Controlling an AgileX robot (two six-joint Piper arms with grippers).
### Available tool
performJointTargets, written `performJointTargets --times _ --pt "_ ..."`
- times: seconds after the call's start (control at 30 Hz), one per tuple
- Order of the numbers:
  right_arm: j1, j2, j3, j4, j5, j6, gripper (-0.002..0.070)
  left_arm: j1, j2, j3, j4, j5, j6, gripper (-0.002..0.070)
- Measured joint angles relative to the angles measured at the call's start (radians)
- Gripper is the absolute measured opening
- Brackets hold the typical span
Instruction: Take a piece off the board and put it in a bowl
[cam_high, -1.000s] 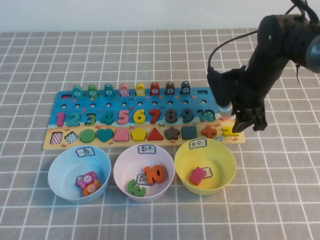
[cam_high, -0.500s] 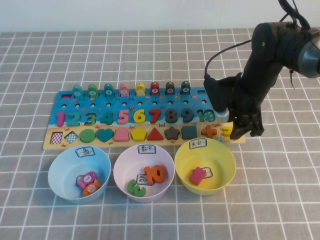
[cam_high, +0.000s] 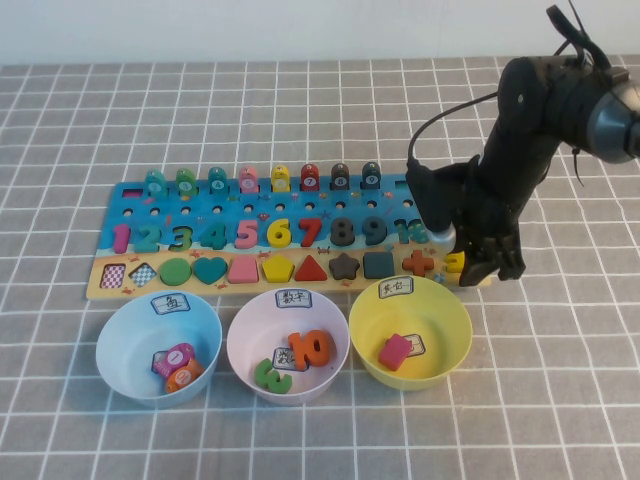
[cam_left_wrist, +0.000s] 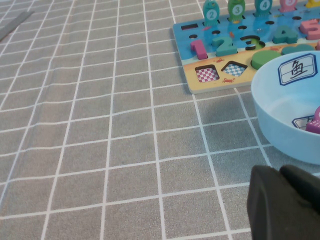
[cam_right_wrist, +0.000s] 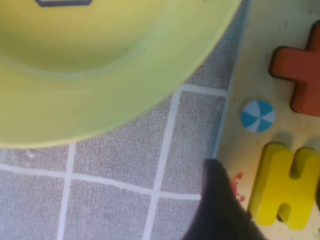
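One piece targeted: right gripper (cam_high: 478, 268) spread over yellow equals piece (cam_right_wrist: 282, 185) on board (cam_high: 110, 285), grasp pending; next, clamp and carry to yellow bowl (cam_high: 362, 325). Left gripper (cam_left_wrist: 287, 205) parked over counter (cam_left_wrist: 100, 125), fingers closed.

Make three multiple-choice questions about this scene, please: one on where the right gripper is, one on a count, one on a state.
1. Where is the right gripper?
A. above the blue bowl
B. at the board's right end, over the yellow equals piece
C. beside the pink bowl

2. How many pieces lie in the yellow bowl?
A. one
B. two
C. four

3. What about the orange plus piece?
A. in a bowl
B. lifted by the gripper
C. seated in the board

Answers: 1 B, the high view shows the gripper over the yellow equals piece on the board. 2 A, only the pink piece. 3 C, it sits in its slot.

The left gripper is parked near the blue bowl.
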Motion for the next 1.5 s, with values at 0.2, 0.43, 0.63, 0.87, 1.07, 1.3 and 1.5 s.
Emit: performJointTargets --times 0.2,0.43,0.63,0.87,1.07,1.3,1.5 --pt "0.0 0.005 0.0 0.0 -0.002 0.0 0.0368 0.0 0.0 0.0 0.0 0.0 0.0 0.0" --pt "0.0 0.007 0.0 -0.002 -0.017 0.0 0.036 0.0 0.0 0.0 0.0 0.0 0.0 0.0" --pt "0.0 0.007 0.0 -0.006 -0.025 0.0 0.0307 0.0 0.0 0.0 0.0 0.0 0.0 0.0" --pt "0.0 0.007 0.0 -0.006 -0.04 0.0 0.0216 0.0 0.0 0.0 0.0 0.0 0.0 0.0" --pt "0.0 0.007 0.0 -0.003 -0.04 0.012 0.0179 0.0 0.0 0.0 0.0 0.0 0.0 0.0" --pt "0.0 -0.009 0.0 -0.005 -0.035 0.014 0.0179 0.0 0.0 0.0 0.0 0.0 0.0 0.0" --pt "0.0 -0.077 0.0 -0.041 -0.002 0.104 0.0169 0.0 0.0 0.0 0.0 0.0 0.0 0.0"
